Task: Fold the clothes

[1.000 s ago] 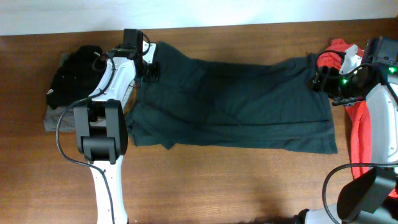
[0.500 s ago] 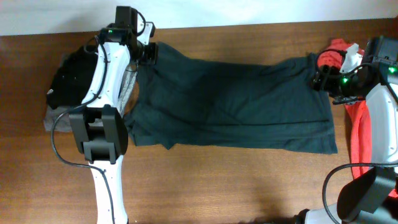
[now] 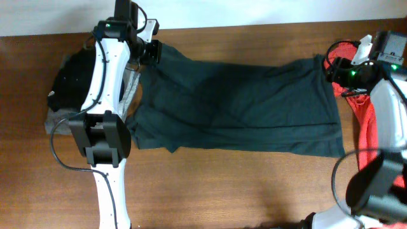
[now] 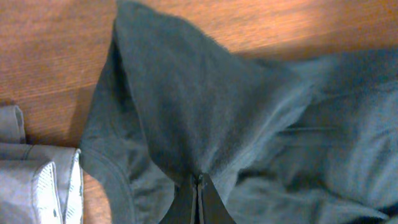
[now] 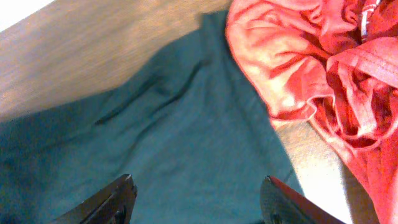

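A dark greenish T-shirt lies spread across the table, plain side up, no letters showing. My left gripper is shut on the shirt's upper left corner and holds that fabric lifted off the wood; its fingertips are pinched together on the cloth. My right gripper is open over the shirt's upper right corner; in the right wrist view its fingers stand wide apart above the dark fabric, holding nothing.
A red garment lies bunched at the right edge, also in the right wrist view. A black garment sits on a folded grey one at the left. A grey garment's edge shows in the left wrist view.
My left gripper has moved up, pulling the shirt's upper left corner with it. My right gripper has shifted back at the shirt's upper right corner.
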Available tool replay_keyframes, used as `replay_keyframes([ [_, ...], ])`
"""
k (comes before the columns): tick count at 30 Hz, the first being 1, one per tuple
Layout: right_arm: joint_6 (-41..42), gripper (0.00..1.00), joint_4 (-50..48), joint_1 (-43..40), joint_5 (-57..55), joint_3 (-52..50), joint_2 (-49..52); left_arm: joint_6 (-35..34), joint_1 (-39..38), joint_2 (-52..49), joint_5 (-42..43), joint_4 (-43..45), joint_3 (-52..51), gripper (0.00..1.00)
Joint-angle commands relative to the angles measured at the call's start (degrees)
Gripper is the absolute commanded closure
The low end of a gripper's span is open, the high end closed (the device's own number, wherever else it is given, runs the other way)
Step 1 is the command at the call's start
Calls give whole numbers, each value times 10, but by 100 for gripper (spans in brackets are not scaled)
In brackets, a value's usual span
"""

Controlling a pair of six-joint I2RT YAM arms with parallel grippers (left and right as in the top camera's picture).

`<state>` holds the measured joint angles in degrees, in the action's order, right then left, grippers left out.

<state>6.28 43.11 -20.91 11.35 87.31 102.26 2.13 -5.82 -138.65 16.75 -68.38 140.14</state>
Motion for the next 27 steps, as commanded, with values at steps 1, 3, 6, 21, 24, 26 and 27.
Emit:
replay_keyframes([
  [1, 2, 28, -30, -7, -28, 33, 78, 3, 3, -3, 45, -25, 48, 100],
  [3, 2, 27, -81, -6, -11, 41, 130, 3, 3, -3, 52, -35, 62, 100],
  [6, 2, 27, -169, -2, 18, 41, 184, 2, 3, -3, 52, -42, 63, 100],
  [21, 17, 51, -337, 8, 5, 41, 269, 3, 3, -3, 49, -46, 63, 100],
  [24, 17, 56, -332, -13, -15, 41, 284, 3, 3, -3, 49, -46, 63, 100],
  [26, 24, 61, -326, -30, -8, 41, 292, 3, 3, -3, 49, -46, 63, 100],
  [27, 24, 62, -324, -40, -2, 41, 293, 3, 3, -3, 49, -46, 63, 100],
])
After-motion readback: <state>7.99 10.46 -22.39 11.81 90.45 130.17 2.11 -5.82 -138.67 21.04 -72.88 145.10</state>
